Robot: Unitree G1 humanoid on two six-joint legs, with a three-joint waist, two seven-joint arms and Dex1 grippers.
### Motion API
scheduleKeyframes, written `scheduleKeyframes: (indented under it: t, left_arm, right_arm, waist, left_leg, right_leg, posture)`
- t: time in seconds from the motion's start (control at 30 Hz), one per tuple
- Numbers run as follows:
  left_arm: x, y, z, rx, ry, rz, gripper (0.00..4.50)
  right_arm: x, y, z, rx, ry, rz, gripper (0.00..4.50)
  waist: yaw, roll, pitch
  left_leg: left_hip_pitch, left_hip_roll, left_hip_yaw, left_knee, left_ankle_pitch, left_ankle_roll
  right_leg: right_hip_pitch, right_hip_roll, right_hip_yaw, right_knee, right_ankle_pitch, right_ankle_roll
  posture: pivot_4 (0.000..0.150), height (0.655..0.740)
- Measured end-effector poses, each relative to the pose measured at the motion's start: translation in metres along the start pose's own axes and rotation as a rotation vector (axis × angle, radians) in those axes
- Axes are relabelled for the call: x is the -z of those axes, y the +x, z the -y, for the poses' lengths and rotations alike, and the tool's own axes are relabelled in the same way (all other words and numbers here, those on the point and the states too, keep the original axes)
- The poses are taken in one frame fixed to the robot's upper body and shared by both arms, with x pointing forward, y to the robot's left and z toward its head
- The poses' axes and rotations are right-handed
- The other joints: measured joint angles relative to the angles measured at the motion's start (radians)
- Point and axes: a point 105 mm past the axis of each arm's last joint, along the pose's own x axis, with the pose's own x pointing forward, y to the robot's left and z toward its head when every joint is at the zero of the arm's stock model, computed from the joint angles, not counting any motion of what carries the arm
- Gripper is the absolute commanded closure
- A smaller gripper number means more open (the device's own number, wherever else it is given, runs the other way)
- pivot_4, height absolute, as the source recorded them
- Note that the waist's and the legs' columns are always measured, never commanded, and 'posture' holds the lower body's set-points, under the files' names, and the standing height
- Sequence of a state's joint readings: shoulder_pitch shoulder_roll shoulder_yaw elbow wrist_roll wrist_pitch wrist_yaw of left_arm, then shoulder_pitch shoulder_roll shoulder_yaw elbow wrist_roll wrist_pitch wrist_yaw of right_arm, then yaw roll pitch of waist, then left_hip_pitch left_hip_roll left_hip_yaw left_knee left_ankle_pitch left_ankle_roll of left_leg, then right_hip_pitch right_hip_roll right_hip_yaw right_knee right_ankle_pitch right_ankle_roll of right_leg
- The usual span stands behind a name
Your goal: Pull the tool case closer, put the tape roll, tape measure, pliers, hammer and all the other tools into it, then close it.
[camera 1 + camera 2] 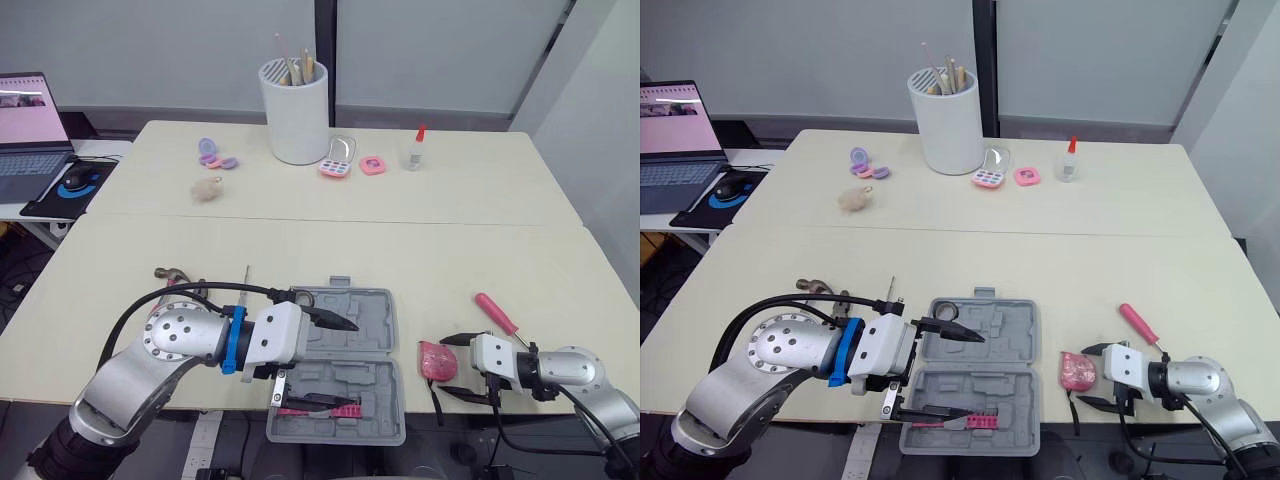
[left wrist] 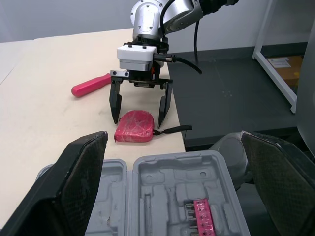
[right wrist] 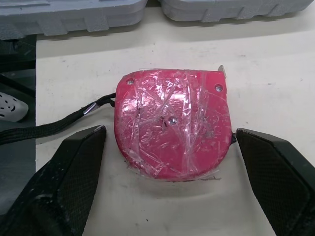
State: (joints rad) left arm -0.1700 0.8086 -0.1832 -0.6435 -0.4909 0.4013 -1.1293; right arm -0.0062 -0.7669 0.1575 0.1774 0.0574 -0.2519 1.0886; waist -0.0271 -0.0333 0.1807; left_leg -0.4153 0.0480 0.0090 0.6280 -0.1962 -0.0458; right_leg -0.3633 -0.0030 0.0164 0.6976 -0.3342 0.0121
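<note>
The grey tool case (image 1: 372, 338) lies open at the table's near edge, with a pink rack of bits in its near half and a dark ring (image 1: 303, 298) at its far left corner. My left gripper (image 1: 322, 360) hovers open over the case's left side. To the case's right lies the red tape measure (image 1: 435, 360), its black strap hanging over the edge. My right gripper (image 1: 456, 368) is open, its fingers (image 3: 64, 182) on either side of the tape measure (image 3: 172, 130). A red-handled screwdriver (image 1: 497, 313) lies just beyond. A hammer (image 1: 172, 272) and a thin metal tool (image 1: 247, 276) lie left of the case.
At the back of the table stand a white cup of sticks (image 1: 295, 110), pink and purple compacts (image 1: 338, 160) and a small glue bottle (image 1: 415, 150). A laptop (image 1: 30, 125) and mouse sit on a side table to the left. The table edge runs right under the case.
</note>
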Motion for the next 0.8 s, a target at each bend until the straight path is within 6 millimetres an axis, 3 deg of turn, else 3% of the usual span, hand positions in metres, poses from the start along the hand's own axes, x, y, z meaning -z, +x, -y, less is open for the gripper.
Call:
scheduleKeyframes:
  t: [0.13,0.33,0.63,0.8]
  left_arm:
    - [0.002,-0.001,-0.002,-0.007,-0.013,-0.002,0.00]
    - [0.001,0.000,-0.003,-0.009,-0.009,0.002,0.00]
    - [0.007,-0.003,-0.004,-0.056,-0.018,0.034,0.00]
    - [0.012,-0.020,-0.018,-0.169,-0.065,0.011,0.00]
  right_arm:
    - [-0.001,0.003,0.001,0.001,-0.005,0.013,0.04]
    - [-0.002,0.005,0.000,-0.010,-0.011,0.019,1.34]
    - [-0.005,0.001,0.000,-0.026,-0.039,0.008,1.34]
    - [-0.033,-0.010,0.021,-0.037,-0.109,-0.057,1.34]
  waist:
    - [0.000,0.000,0.000]
    - [0.000,0.000,0.000]
    - [0.000,0.000,0.000]
    - [-0.003,0.001,0.000]
  left_leg:
    - [0.000,0.000,0.000,0.000,0.000,0.000]
    - [0.000,0.000,0.000,0.000,0.000,0.000]
    - [0.000,0.000,0.000,0.000,0.000,0.000]
    - [0.001,0.001,0.000,0.000,0.000,0.000]
  right_leg:
    - [0.000,0.000,0.000,0.000,0.000,0.000]
    - [0.000,0.000,0.000,0.000,0.000,0.000]
    - [0.001,0.000,0.000,0.000,0.001,-0.001]
    - [0.000,0.000,0.000,0.001,0.000,-0.001]
  posture:
    - [0.150,0.7400]
    - [0.150,0.7400]
    - [0.150,0.7400]
    - [0.150,0.7400]
